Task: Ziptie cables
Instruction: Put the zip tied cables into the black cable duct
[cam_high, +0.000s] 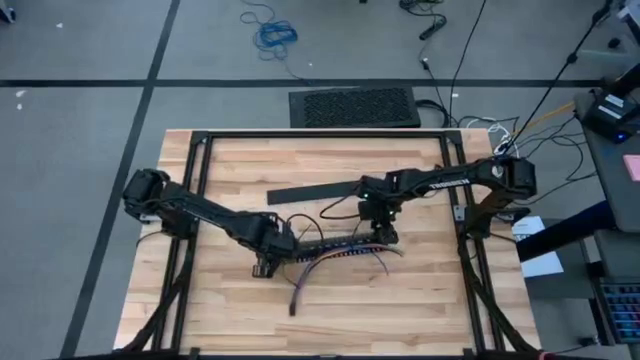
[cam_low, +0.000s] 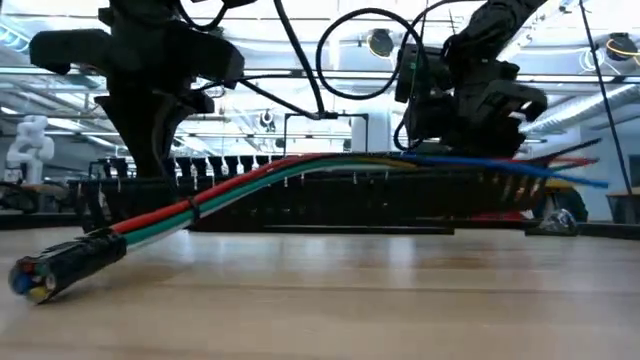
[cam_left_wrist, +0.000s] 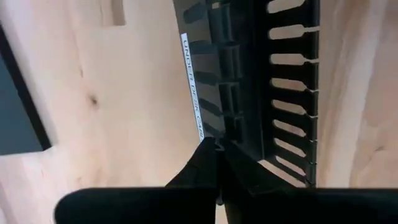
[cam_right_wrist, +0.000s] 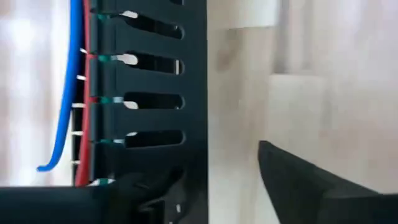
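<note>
No ziptie can be picked out with certainty; in the low view a thin dark band crosses the cables (cam_low: 190, 212) near their sheathed end, too small to identify. In the high view both arms cover the middle of the slotted duct (cam_high: 335, 250), so contact there is hard to read. The cables (cam_high: 305, 272) run along that duct on the front half of the counter (cam_high: 400, 300), their bound end curving off toward the front edge, free ends fanning out on the right. In the low view they rise from the black sheathed end at the left, red, green and pale strands climbing over the duct (cam_low: 400, 195), with a blue one trailing right. The left end effector (cam_high: 268, 262) sits at the duct's left end; its wrist view shows the fingers (cam_left_wrist: 205, 171) pressed together, tips against the edge of the duct (cam_left_wrist: 261, 93), with nothing seen between them. The right end effector (cam_high: 382, 228) hangs over the duct's right part; its wrist view shows the fingers spread, one finger (cam_right_wrist: 298, 180) out over bare wood, the other low against the duct (cam_right_wrist: 180, 93), where blue and red wires (cam_right_wrist: 78, 81) run beside the slots. Whether the duct wall is gripped is unclear. A flat black strip (cam_high: 310, 192) lies behind, apart from the duct
</note>
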